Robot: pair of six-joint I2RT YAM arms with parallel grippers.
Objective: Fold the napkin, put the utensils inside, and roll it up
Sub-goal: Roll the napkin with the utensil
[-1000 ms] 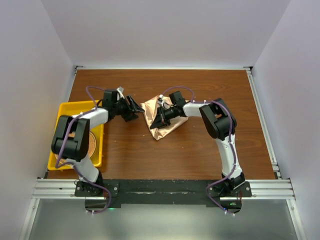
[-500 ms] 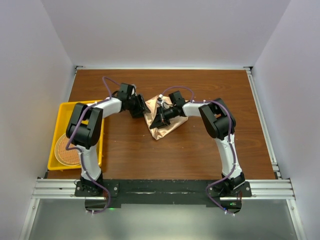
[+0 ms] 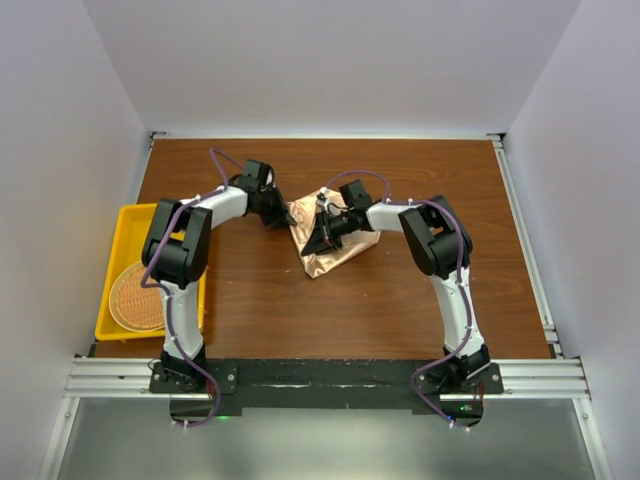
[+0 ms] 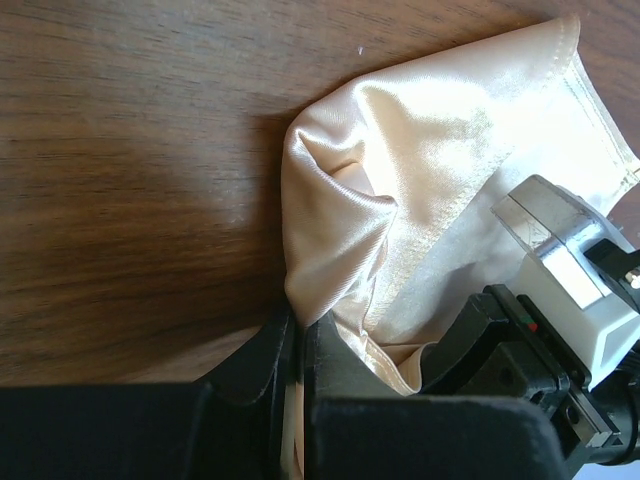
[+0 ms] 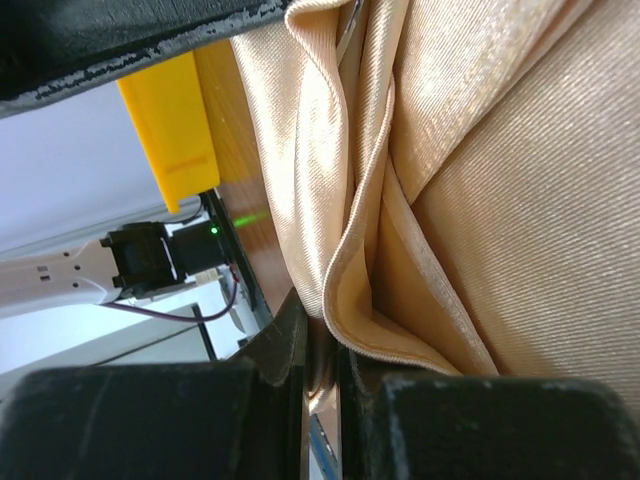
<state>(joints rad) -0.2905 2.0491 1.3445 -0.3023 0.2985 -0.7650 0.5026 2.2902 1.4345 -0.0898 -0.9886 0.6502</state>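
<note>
Brown table (image 3: pixel 350 310) under me, yellow tray (image 3: pixel 128 215) off at its left edge with the wicker mat (image 3: pixel 135 295) lying in it, and out in the middle, towards the far side, the napkin (image 3: pixel 335 250), bunched into a rough peach wedge instead of lying flat. Both claws are on it! My left claw (image 3: pixel 283 213) is pressed together on the far-left corner, and the wrist view shows the satin hem running right down between its jaws. My right claw (image 3: pixel 318 238) sits just beside it, a little nearer the bases, clamped on a doubled fold along the same left edge. So nearly all the cloth trails away to the right from both pinches. I reckon the next job is drawing these two grips apart to spread it before any fold. Utensils? None that I can make out
</note>
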